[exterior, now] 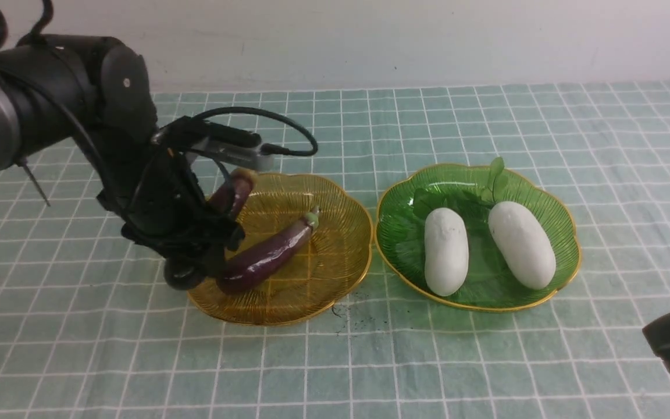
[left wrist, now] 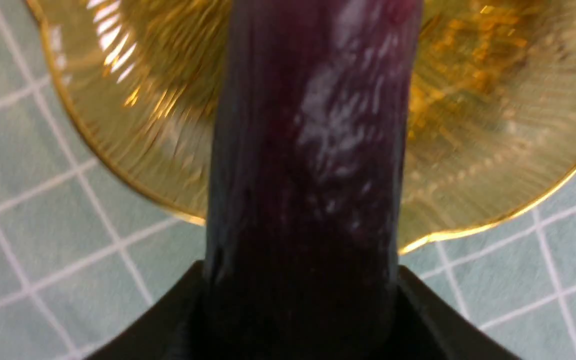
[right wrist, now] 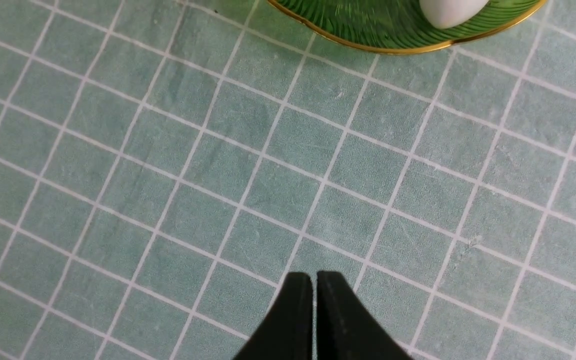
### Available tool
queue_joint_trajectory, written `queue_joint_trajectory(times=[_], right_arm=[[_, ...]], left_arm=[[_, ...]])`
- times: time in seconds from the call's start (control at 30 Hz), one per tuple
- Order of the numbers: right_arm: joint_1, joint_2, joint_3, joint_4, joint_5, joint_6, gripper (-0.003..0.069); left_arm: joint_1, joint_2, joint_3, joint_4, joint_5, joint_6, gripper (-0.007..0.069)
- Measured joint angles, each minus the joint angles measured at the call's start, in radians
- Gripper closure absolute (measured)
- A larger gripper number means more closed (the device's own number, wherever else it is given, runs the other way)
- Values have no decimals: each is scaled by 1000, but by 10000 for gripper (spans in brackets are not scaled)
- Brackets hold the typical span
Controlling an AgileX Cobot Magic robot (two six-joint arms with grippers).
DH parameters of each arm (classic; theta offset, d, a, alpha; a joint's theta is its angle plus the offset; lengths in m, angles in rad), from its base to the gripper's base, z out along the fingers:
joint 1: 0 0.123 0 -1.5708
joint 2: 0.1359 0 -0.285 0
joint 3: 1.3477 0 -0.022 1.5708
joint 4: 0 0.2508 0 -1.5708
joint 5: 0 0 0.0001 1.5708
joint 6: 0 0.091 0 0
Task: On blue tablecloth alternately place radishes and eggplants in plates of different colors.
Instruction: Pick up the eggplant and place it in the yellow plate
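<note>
Firstly, left gripper point(exterior: 210, 231): clamped around one eggplant near its round end, a black finger point(left wrist: 168, 320) on each side of it.
Held eggplant point(left wrist: 308, 150): glossy dark purple, tilted, with its brownish stem cap pointing up and toward the back; it crosses the near-left rim of the amber plate. Whether it touches the plate cannot be told.
Amber plate point(exterior: 335, 201): ribbed with a gold rim, left of the green one, their edges close but apart.
Second eggplant point(exterior: 268, 256): lying slantwise in the amber plate, green-tipped stem toward the back right, round end just beside the left gripper.
Green plate point(exterior: 567, 233): holds both radishes.
Left radish point(exterior: 445, 250): white, lying lengthwise, leaves toward the back.
Right radish point(exterior: 522, 244): beside the first, a gap between them, slightly angled, leaves at the far end.
Right gripper point(right wrist: 314, 276): jaws pressed together with nothing between them, above bare cloth near the green plate's rim.
Blue tablecloth point(exterior: 486, 361): white grid lines, with dark specks point(exterior: 341, 308) just in front of the amber plate.
</note>
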Motion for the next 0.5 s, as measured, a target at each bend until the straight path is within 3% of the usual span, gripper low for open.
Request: queue_joint_trajectory(times=[0.33,0.5], right_arm=[[0,0,0,2,0,0,657],[0,0,0,7,0,0,657]], left_arm=[[-88,160,-160,-66,-64,-4,256],[-88,207,-173,-81,-66,-45,186]])
